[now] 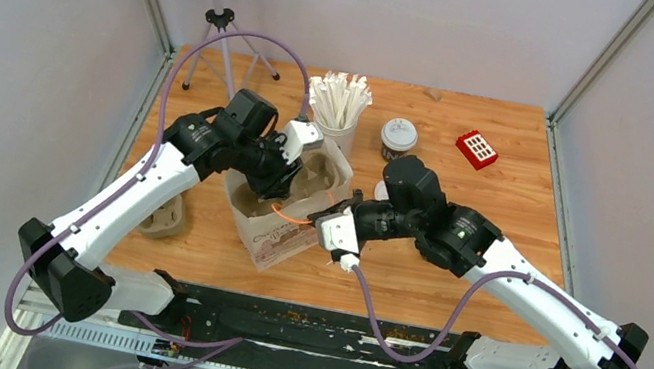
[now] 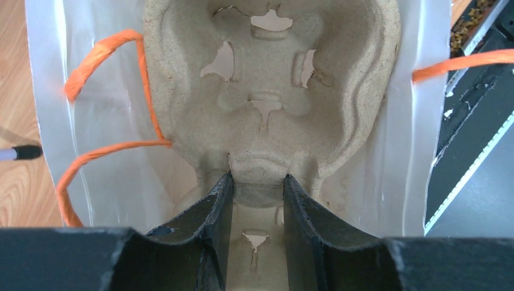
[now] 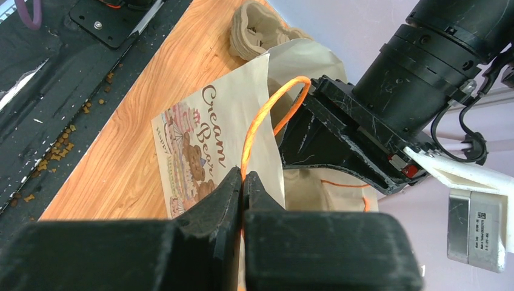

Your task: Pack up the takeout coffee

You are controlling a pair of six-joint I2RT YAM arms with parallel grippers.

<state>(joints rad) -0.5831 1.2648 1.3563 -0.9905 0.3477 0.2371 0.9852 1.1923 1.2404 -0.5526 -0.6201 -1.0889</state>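
One takeout coffee [image 1: 399,137], a dark brown cup with a white lid, stands at the back of the table, right of the white cup of sticks [image 1: 341,106]. The second coffee is mostly hidden behind my right arm; only a white edge [image 1: 381,191] shows. My left gripper [image 1: 288,183] [image 2: 257,177] reaches into the white paper bag [image 1: 278,237] [image 2: 109,121] and is shut on the beige pulp carrier [image 2: 273,115] [image 1: 315,182]. My right gripper [image 1: 330,214] [image 3: 243,176] is shut on the bag's orange handle [image 3: 267,115] at the bag's [image 3: 200,139] near rim.
A second pulp carrier [image 1: 163,215] [image 3: 257,27] lies at the table's left edge. A red block [image 1: 477,148] sits at the back right. A tripod [image 1: 219,23] stands at the back left. A black crumb-strewn strip [image 1: 308,328] runs along the near edge.
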